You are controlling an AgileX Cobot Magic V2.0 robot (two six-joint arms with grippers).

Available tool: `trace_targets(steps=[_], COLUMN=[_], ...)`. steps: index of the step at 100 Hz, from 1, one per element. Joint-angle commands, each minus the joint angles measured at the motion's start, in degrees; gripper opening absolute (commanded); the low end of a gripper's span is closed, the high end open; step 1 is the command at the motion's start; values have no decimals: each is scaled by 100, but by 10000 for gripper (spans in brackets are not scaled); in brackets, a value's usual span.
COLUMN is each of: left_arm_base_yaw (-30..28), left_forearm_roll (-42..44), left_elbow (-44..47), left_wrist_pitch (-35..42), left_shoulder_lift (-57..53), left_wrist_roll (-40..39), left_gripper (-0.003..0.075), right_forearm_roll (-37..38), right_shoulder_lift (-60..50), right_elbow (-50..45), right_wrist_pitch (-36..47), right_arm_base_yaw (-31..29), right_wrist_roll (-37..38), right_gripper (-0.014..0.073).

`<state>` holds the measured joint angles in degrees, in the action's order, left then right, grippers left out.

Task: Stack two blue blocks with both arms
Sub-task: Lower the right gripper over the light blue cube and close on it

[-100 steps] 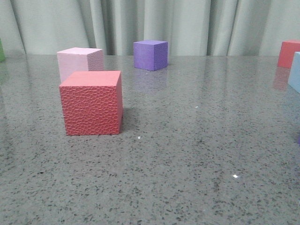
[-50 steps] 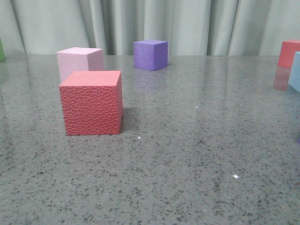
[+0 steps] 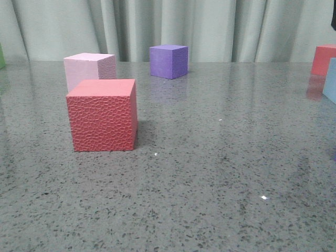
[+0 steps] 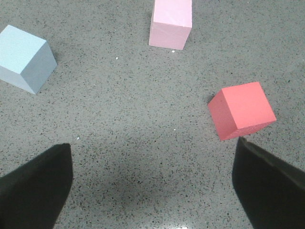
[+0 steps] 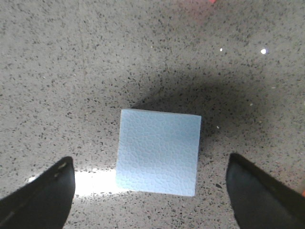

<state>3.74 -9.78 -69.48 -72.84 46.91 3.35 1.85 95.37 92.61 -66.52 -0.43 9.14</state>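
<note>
Blue block (image 5: 158,151), pale sky-blue foam, pebbled top face: seen from above in the right wrist view, resting on the speckled grey table (image 5: 71,71), centred between the two dark fingers (image 5: 38,195) of the right gripper (image 5: 152,200). The fingers are spread wide, one on each side of the block and clear of it; nothing is held.

Second blue block (image 4: 25,57): seen in the left wrist view, resting on the table, well apart from the left gripper (image 4: 152,186). That gripper's fingers (image 4: 35,191) are likewise spread wide, with only bare table between them.

A pale blue edge (image 3: 331,81) is cut off at the right margin of the front view; which of the two blocks it belongs to cannot be told.

Red cube (image 3: 103,115), textured faces: near the left of the front view. Pink cube (image 3: 89,68): just behind it. Both are also recorded in the left wrist view, apart from each other.

Purple cube (image 3: 168,61): at the far edge of the table, before the grey-green curtain (image 3: 210,26).

Further red cube (image 3: 324,59): at the far right, partly cut off.
</note>
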Motion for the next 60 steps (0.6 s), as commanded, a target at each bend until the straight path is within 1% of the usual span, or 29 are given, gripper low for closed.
trace_targets(steps=[1,60], left_arm_base_yaw=[42,42], left_forearm_roll=[-131,-131], left_elbow=[-175,-175], left_wrist_pitch=[-19,-19], left_shoulder_lift=[17,17], left_wrist_roll=[-31,-31], left_gripper=[648,640], right_forearm_roll=[81,57], right_shoulder_lift=[-107,530], right_elbow=[206,213], right_wrist_pitch=[130,166], right_arm_base_yaw=[-42,-79], right_wrist_roll=[14,14], right_gripper=[635,635])
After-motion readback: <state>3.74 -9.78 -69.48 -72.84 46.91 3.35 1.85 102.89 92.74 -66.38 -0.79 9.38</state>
